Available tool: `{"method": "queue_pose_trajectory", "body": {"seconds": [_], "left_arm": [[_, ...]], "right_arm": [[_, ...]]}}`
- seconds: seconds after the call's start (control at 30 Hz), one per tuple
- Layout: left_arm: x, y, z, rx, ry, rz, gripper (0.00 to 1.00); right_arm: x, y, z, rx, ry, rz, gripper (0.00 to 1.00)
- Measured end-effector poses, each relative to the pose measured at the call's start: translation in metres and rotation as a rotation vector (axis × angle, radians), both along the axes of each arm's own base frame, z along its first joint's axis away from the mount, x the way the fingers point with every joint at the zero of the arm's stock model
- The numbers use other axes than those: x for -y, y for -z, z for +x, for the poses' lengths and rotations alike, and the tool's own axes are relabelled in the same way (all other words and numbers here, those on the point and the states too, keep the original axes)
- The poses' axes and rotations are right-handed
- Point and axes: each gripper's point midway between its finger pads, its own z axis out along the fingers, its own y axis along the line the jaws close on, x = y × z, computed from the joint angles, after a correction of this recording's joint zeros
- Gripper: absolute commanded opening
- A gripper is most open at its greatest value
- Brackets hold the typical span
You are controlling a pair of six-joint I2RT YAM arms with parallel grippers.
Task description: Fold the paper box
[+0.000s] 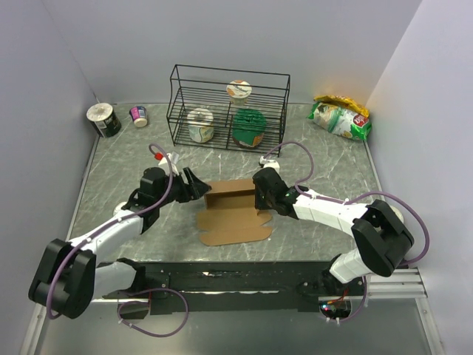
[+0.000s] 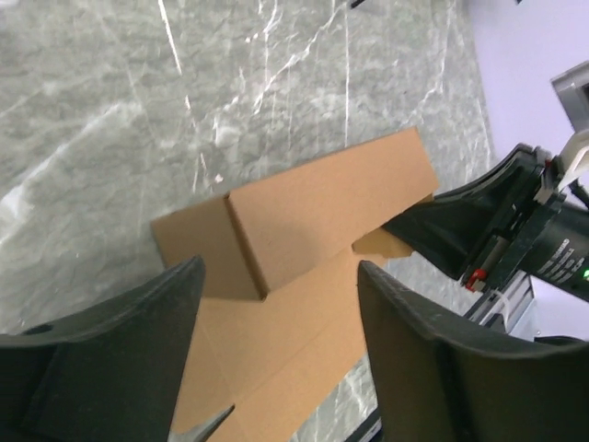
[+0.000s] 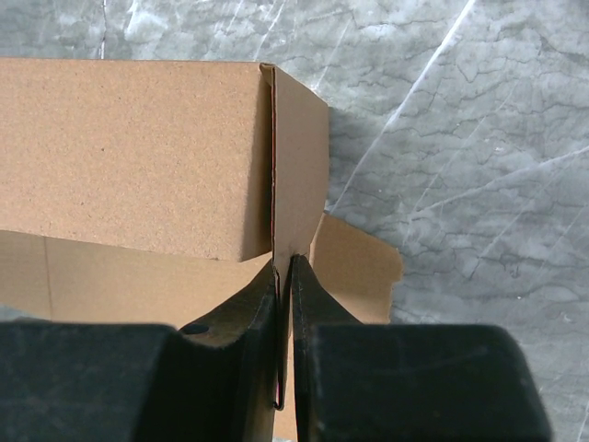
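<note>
The paper box [image 1: 233, 211] is plain brown cardboard, half raised in the middle of the table: a folded-up oblong part [image 2: 322, 207] stands at the back and a flat sheet [image 1: 235, 225] lies toward the arms. My right gripper [image 3: 284, 267] is shut on the upright end wall [image 3: 299, 166] at the box's right end [image 1: 259, 194]. My left gripper [image 1: 194, 185] hovers at the box's left end, open, without touching it.
A black wire rack [image 1: 228, 107] with cups stands behind the box. A tin [image 1: 103, 120] and a small pink cup [image 1: 139, 115] sit at the back left, a green snack bag [image 1: 340, 118] at the back right. Marble table [image 1: 325, 163] surrounds the box.
</note>
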Motion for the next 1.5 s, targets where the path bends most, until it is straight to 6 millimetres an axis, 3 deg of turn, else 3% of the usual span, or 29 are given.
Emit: {"method": "queue_pose_trajectory", "body": {"seconds": [0.27, 0.4, 0.53, 0.63, 0.73, 0.77, 0.87, 0.97, 1.1, 1.23, 1.33, 1.5], "left_arm": [[-0.002, 0.017, 0.01, -0.02, -0.01, -0.004, 0.56], [-0.001, 0.03, 0.011, -0.049, -0.005, 0.003, 0.4], [0.002, 0.03, 0.013, -0.04, 0.012, -0.005, 0.34], [0.003, 0.029, 0.015, -0.026, 0.022, -0.011, 0.29], [0.005, 0.029, 0.018, -0.012, 0.03, -0.017, 0.27], [0.005, 0.029, 0.018, -0.008, 0.033, -0.018, 0.27], [0.006, 0.029, 0.02, 0.004, 0.045, -0.01, 0.27], [0.007, 0.028, 0.023, 0.017, 0.053, 0.001, 0.26], [0.008, 0.027, 0.027, 0.034, 0.064, 0.02, 0.26], [0.007, 0.028, 0.028, 0.042, 0.068, 0.028, 0.25], [0.008, 0.028, 0.028, 0.042, 0.069, 0.028, 0.25], [0.009, 0.027, 0.03, 0.043, 0.075, 0.026, 0.24]], "right_arm": [[-0.001, 0.0, 0.0, -0.002, -0.005, 0.007, 0.15], [-0.002, -0.001, -0.001, -0.003, -0.007, 0.009, 0.17], [-0.002, -0.001, -0.001, -0.004, -0.008, 0.011, 0.18], [-0.002, -0.001, -0.001, -0.004, -0.008, 0.013, 0.25], [-0.003, -0.004, -0.001, 0.002, -0.011, 0.02, 0.45], [-0.003, -0.007, -0.001, 0.007, -0.014, 0.025, 0.58], [-0.004, -0.019, -0.003, 0.032, -0.029, 0.051, 0.83], [-0.003, -0.038, -0.007, 0.066, -0.05, 0.075, 0.91], [0.006, -0.061, -0.013, 0.098, -0.08, 0.092, 0.92], [0.021, -0.073, -0.006, 0.089, -0.073, 0.132, 0.85], [0.034, -0.072, -0.001, 0.088, -0.073, 0.122, 0.77], [0.049, -0.055, -0.011, 0.107, -0.13, 0.054, 0.71]]}}
